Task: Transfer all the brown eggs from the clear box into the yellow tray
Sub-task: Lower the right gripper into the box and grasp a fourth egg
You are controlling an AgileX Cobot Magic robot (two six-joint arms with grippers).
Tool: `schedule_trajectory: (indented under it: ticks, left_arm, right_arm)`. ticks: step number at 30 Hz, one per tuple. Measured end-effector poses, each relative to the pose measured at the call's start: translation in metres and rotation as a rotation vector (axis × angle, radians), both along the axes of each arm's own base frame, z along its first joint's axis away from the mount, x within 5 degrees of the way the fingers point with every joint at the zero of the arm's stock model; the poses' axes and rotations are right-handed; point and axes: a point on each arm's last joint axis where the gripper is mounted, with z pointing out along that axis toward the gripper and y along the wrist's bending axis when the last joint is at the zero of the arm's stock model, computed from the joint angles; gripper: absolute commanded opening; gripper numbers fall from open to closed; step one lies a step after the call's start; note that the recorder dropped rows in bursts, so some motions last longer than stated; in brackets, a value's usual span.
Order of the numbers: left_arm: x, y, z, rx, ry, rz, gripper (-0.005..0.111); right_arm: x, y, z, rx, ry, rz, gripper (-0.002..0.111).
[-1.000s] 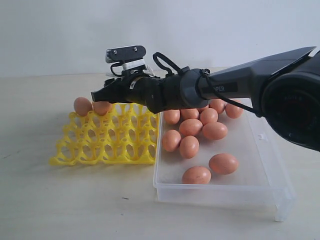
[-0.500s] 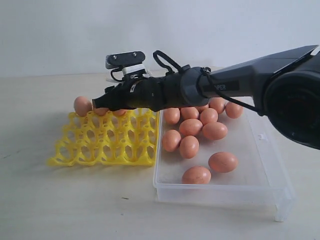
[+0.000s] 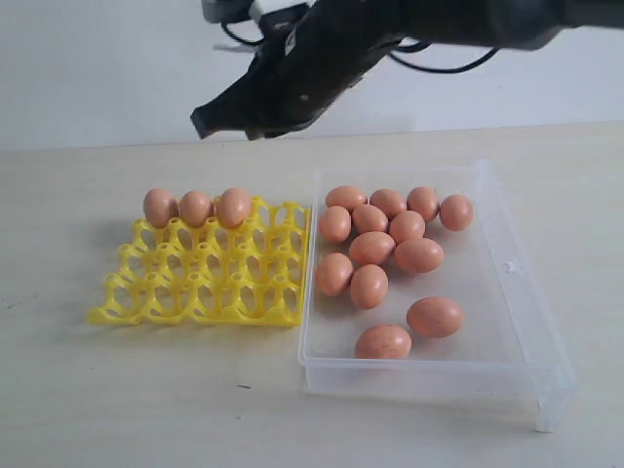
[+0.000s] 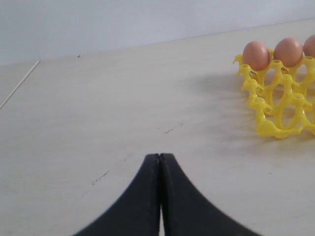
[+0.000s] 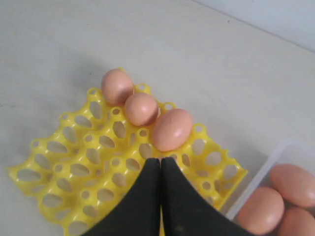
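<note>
The yellow tray (image 3: 195,283) lies left of the clear box (image 3: 517,322). Three brown eggs (image 3: 195,208) fill cups in the tray's far row; several more eggs (image 3: 371,248) lie loose in the box. My right gripper (image 3: 203,122) hangs high above the tray, shut and empty. In the right wrist view its tips (image 5: 160,160) are pressed together above the tray (image 5: 74,167), just short of the third egg (image 5: 171,129). My left gripper (image 4: 160,156) is shut and empty, low over bare table, away from the tray (image 4: 280,113) and its eggs (image 4: 256,54).
The pale tabletop (image 3: 97,390) spreads around tray and box, with a white wall behind. A corner of the box (image 5: 261,173) with eggs (image 5: 261,209) shows in the right wrist view. The left arm does not appear in the exterior view.
My right gripper left a third egg in the tray's far row, lifted well above the tray and shut. The tray shifted slightly.
</note>
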Motion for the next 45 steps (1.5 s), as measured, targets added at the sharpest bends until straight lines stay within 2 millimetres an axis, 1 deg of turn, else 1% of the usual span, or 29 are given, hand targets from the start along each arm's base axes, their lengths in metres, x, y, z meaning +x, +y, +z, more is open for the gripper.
schedule_trajectory:
  ticks: [1, 3, 5, 6, 7, 9, 11, 13, 15, 17, 20, 24, 29, 36, 45]
  left_arm:
    - [0.000, 0.000, 0.000, 0.000, 0.000, 0.000, 0.000]
    - [0.000, 0.000, 0.000, 0.000, 0.000, 0.000, 0.000]
    - [0.000, 0.000, 0.000, 0.000, 0.000, 0.000, 0.000]
    - [0.000, 0.000, 0.000, 0.000, 0.000, 0.000, 0.000]
    - [0.000, 0.000, 0.000, 0.000, 0.000, 0.000, 0.000]
    - [0.000, 0.000, 0.000, 0.000, 0.000, 0.000, 0.000]
    - [0.000, 0.000, 0.000, 0.000, 0.000, 0.000, 0.000]
    - [0.000, 0.000, 0.000, 0.000, 0.000, 0.000, 0.000]
    - [0.000, 0.000, 0.000, 0.000, 0.000, 0.000, 0.000]
    - [0.000, 0.000, 0.000, 0.000, 0.000, 0.000, 0.000]
    - [0.000, 0.000, 0.000, 0.000, 0.000, 0.000, 0.000]
    - [0.000, 0.000, 0.000, 0.000, 0.000, 0.000, 0.000]
    - [0.000, 0.000, 0.000, 0.000, 0.000, 0.000, 0.000]
    - [0.000, 0.000, 0.000, 0.000, 0.000, 0.000, 0.000]
    - [0.000, 0.000, 0.000, 0.000, 0.000, 0.000, 0.000]
  right_arm:
    - [-0.006, -0.008, 0.010, -0.001, -0.002, -0.003, 0.000]
    - [-0.019, -0.027, 0.024, -0.016, 0.011, -0.017, 0.001]
    - [-0.030, -0.050, 0.028, -0.035, 0.039, -0.044, 0.006]
    - [-0.032, -0.060, 0.027, -0.043, 0.051, -0.064, 0.010]
    - [-0.034, -0.073, 0.023, -0.053, 0.067, -0.087, 0.015]
    - [-0.033, -0.094, 0.011, -0.064, 0.087, -0.142, 0.025]
    - [-0.025, -0.116, -0.009, -0.067, 0.129, -0.217, 0.036]
    - [-0.016, -0.132, -0.032, -0.078, 0.198, -0.292, 0.048]
    - [-0.005, -0.142, -0.051, -0.082, 0.266, -0.363, 0.055]
    - [0.002, -0.143, -0.070, -0.093, 0.343, -0.403, 0.057]
    - [0.010, -0.140, -0.088, -0.111, 0.418, -0.420, 0.057]
    - [0.020, -0.135, -0.098, -0.106, 0.442, -0.426, 0.057]
    - [0.029, -0.133, -0.098, -0.087, 0.428, -0.446, 0.057]
    - [0.049, -0.134, -0.100, -0.074, 0.366, -0.490, 0.056]
    - [0.062, -0.142, -0.101, -0.022, 0.321, -0.591, 0.055]
